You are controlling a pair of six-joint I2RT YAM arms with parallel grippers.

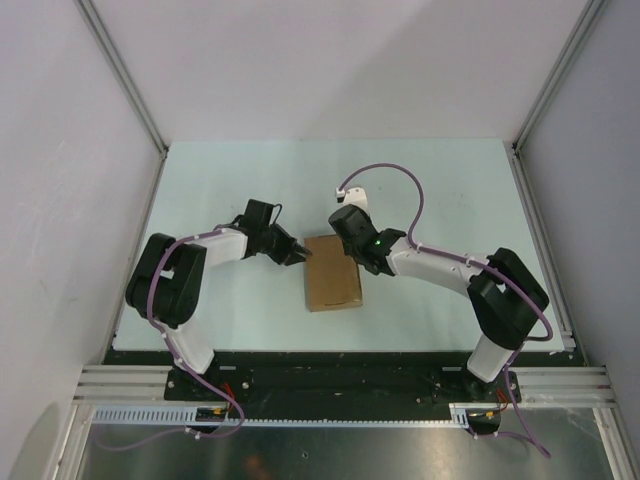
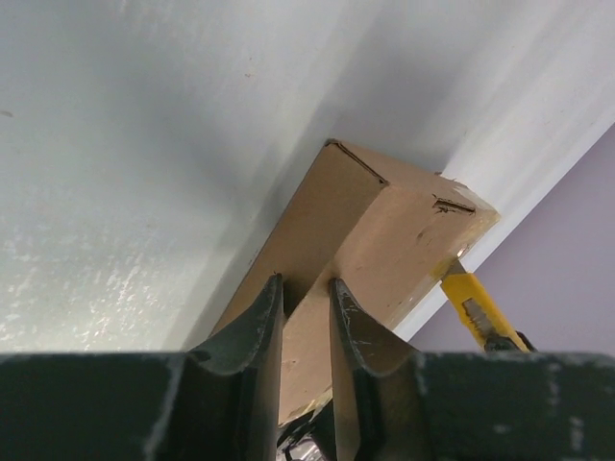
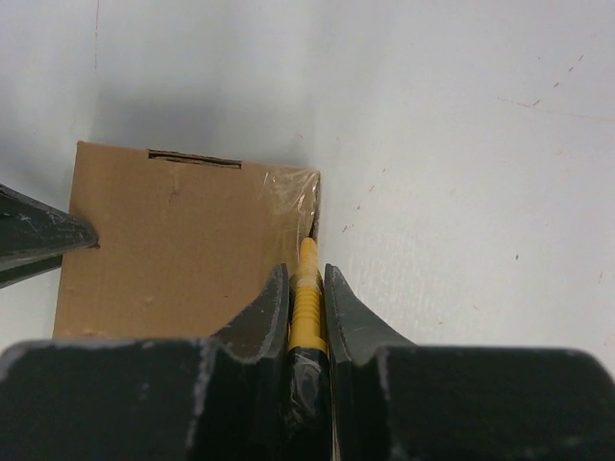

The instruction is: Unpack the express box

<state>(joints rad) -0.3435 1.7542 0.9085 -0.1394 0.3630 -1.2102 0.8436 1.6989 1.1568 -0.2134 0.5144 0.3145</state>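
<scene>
Right gripper (image 3: 307,276) is clamped on the yellow knife (image 3: 307,305) at the box (image 3: 183,254)'s right edge. Left gripper (image 2: 306,285), open just a slit, is at its left edge.

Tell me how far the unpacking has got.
Done: the right gripper is shut on the knife, whose tip sits at the taped edge of the box. In hand: a cut along that edge looks about to start, with the left gripper against the opposite side, apparently bracing it. Left: the box is closed, the tape seems uncut, and nothing is out.
</scene>
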